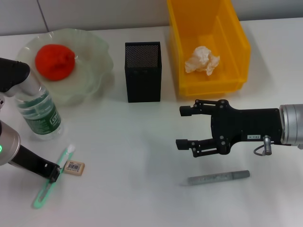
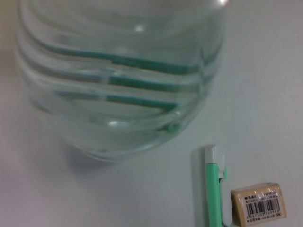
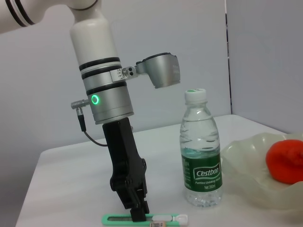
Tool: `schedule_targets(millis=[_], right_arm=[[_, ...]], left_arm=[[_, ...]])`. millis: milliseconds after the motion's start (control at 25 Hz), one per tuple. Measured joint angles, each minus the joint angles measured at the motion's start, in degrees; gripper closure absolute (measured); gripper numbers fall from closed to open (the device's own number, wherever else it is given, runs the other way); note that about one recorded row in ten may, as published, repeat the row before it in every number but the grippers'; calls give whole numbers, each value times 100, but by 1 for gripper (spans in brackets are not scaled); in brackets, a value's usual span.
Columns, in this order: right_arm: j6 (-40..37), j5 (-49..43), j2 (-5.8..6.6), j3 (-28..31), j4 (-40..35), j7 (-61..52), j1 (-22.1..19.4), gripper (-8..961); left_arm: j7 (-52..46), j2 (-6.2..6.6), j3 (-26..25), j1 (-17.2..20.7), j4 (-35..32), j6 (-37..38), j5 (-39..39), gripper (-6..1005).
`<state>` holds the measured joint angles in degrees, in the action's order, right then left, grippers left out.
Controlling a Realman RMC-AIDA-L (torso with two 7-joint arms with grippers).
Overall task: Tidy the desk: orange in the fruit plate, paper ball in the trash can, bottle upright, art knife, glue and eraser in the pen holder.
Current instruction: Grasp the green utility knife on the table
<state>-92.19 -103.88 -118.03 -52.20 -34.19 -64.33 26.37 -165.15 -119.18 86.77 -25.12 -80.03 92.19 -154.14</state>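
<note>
White worktop [image 1: 142, 142]. Green art knife [image 1: 51, 182] is lying flat at front left, long axis running diagonally, white tip pointing away twd the upright bottle [image 1: 40, 111]. Left gripper [image 1: 53, 174] is pressing down on knife's middle; jaws closed on it. Eraser [image 1: 75, 167] is sitting just beside it. Right gripper [image 1: 185, 126] is hovering w/ jaws wide above a grey glue stick [image 1: 218, 178] lying roughly left-right.
</note>
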Motion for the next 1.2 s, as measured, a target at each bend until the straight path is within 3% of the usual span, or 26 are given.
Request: schedule_targets(millis=[480,960,1200], right_arm=[[-5,0,0,8,0,0,-9,113],[-71,0,9,23,-1,0,-9,112],[-71,0,9,27,0,0,-9,112]], left_arm=[[7,0,-16,4,-71,45,-28,873],[4,0,-87,42,-117,82,-34,833],[2,0,-70,39,-96,55,-55,674]])
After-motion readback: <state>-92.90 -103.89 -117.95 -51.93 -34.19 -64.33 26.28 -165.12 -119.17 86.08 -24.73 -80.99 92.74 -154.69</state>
